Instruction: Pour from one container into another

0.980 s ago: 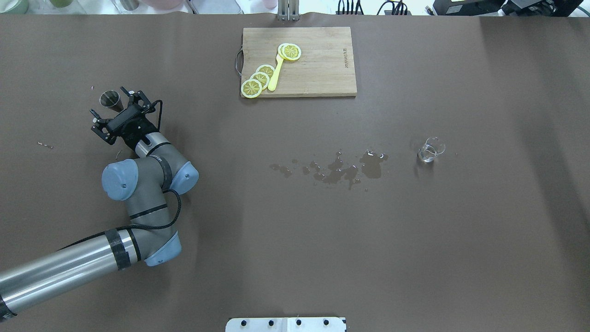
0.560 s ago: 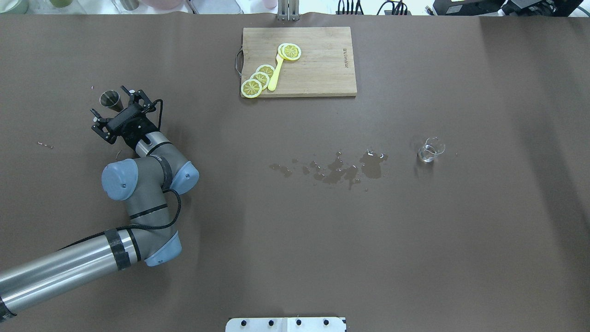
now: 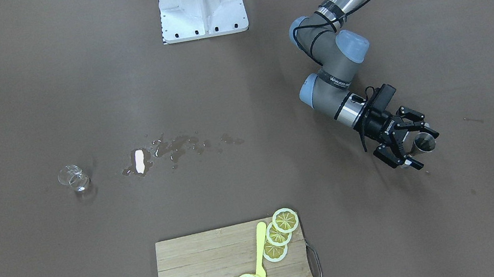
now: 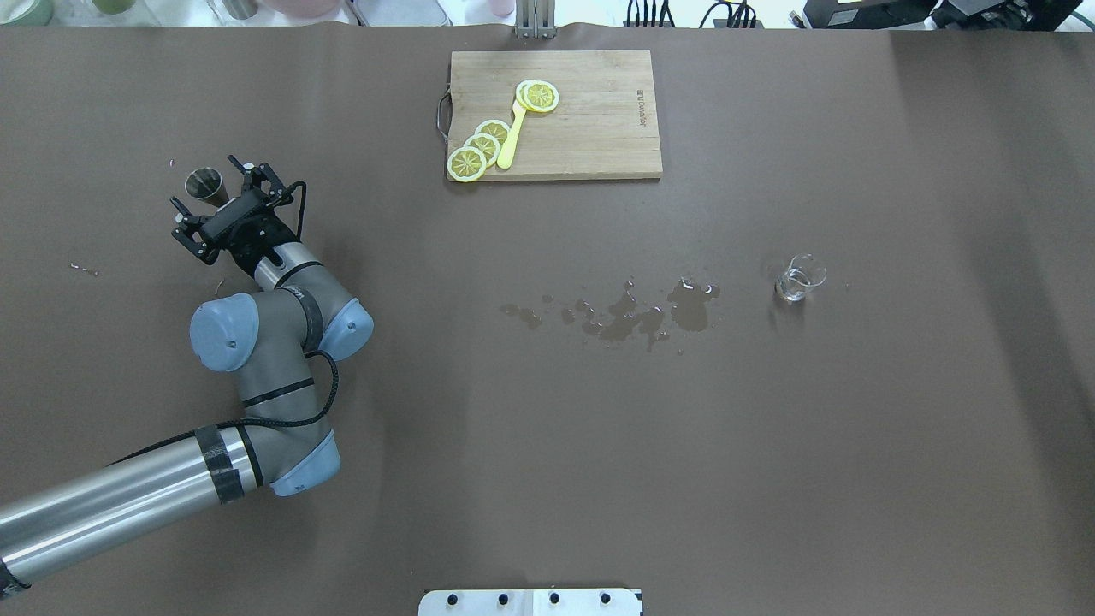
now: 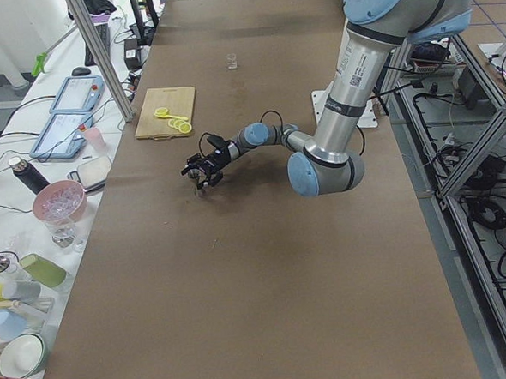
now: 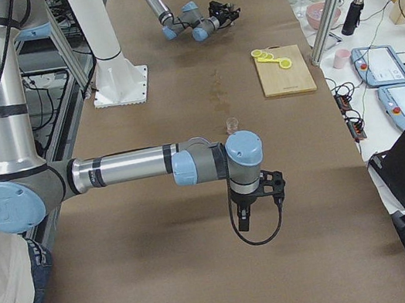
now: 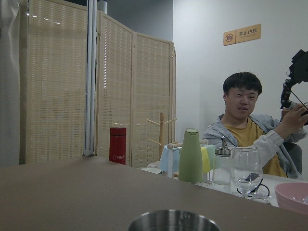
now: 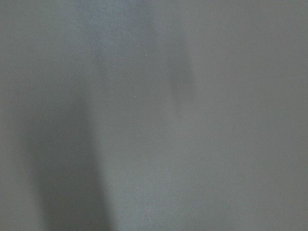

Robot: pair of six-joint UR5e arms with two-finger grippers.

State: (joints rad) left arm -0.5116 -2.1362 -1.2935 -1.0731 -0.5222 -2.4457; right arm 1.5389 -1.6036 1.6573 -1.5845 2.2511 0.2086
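The left hand [image 4: 203, 182] is held spread, its fingers [image 4: 233, 162] flanking the steel cup [image 3: 424, 142], which stands upright on the bench [image 4: 513, 445] (no contact can be made out). The small glass [image 4: 801, 279] is set well apart, beyond a spill [image 4: 633, 315]. Whether the right hand [image 6: 258, 200] is spread cannot be told.

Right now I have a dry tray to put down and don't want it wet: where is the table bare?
Bare: the wide strip between the spill and the base plate, and the stretch between the cutting board and the glass beaker. Avoid the wet spill itself and the corner where the left pincer stands open at the metal cup.
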